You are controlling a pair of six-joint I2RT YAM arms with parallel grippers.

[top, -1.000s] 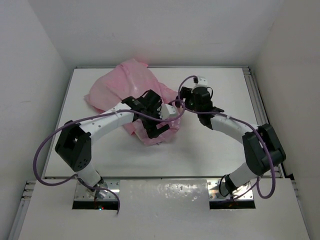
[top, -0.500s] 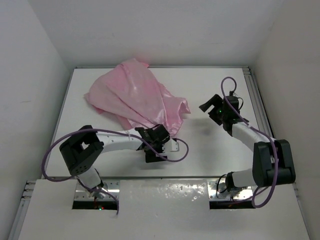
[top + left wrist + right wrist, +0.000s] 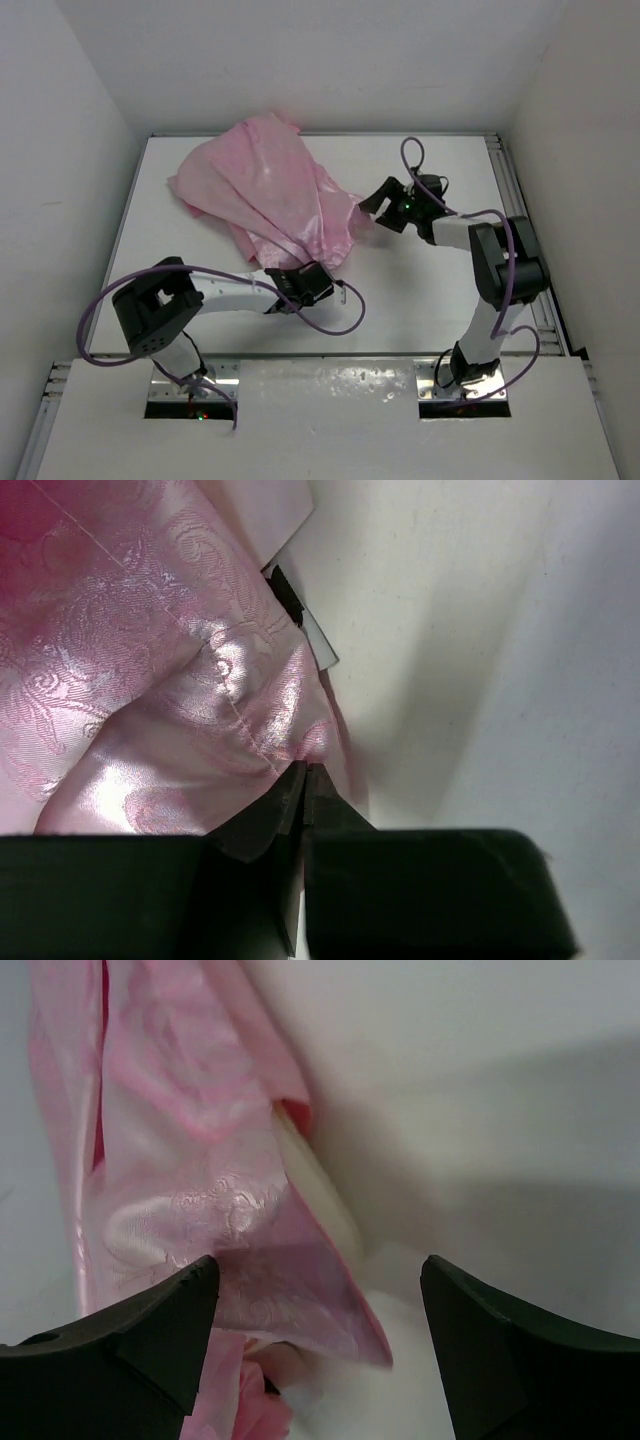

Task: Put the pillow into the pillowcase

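Right hand (image 3: 318, 1268) swung to the one pillowcase (image 3: 270, 195), open; left hand (image 3: 303, 776) pinches its hem.

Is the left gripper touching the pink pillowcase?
Touching. The left wrist view shows the left gripper closed, with a fold of the pillowcase pinched between its fingertips.

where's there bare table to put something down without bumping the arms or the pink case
Bare table lies near the front, between the left gripper and the right arm's base. Another patch sits at the far right corner, behind the right gripper. Crowded: the far left half, under the pillowcase.
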